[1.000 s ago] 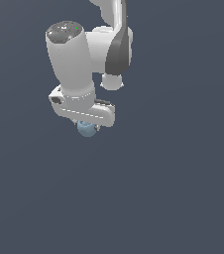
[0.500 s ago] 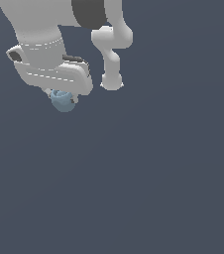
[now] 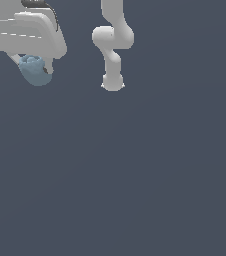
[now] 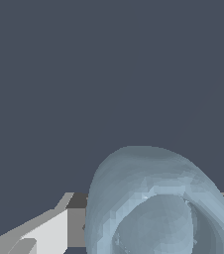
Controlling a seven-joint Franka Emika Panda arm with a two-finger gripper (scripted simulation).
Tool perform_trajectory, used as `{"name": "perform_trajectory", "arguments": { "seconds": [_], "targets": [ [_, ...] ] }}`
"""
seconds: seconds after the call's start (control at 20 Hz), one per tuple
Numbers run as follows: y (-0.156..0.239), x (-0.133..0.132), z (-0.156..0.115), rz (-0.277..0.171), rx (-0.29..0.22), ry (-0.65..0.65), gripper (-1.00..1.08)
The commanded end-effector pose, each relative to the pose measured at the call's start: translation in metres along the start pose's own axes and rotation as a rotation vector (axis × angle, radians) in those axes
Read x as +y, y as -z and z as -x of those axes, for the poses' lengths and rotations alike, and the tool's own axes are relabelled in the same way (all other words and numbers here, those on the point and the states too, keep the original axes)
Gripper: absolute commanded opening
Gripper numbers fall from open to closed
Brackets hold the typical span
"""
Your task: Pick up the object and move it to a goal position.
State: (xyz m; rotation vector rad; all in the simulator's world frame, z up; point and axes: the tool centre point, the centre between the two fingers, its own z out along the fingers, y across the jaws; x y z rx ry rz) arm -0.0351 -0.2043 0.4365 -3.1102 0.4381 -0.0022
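Note:
The object (image 3: 35,71) is a small pale blue-grey lumpy ball. It hangs under my white gripper (image 3: 33,67) at the upper part of the exterior view's left, well above the ground. The gripper is shut on it. In the wrist view the object (image 4: 156,203) fills the lower middle, held between the white fingers (image 4: 39,233). Most of the gripper body runs off the exterior view's edge.
The white arm links and base (image 3: 112,82) stand at the top middle of the exterior view. A flat dark grey ground (image 3: 135,175) fills everything else.
The gripper has carried the object up and toward the exterior view's left, coming closer to the camera. The object stays held.

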Motion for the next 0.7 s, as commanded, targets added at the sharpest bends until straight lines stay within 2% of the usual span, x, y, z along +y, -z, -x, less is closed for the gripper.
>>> {"name": "perform_trajectory", "arguments": {
  "seconds": [0.0, 0.3, 0.65],
  "targets": [
    [0.014, 0.009, 0.0, 0.0, -0.001, 0.001, -1.0],
    [0.035, 0.021, -0.001, 0.001, -0.001, 0.002, -1.0],
    [0.041, 0.025, -0.002, 0.001, -0.001, 0.002, -1.0]
  ]
}}
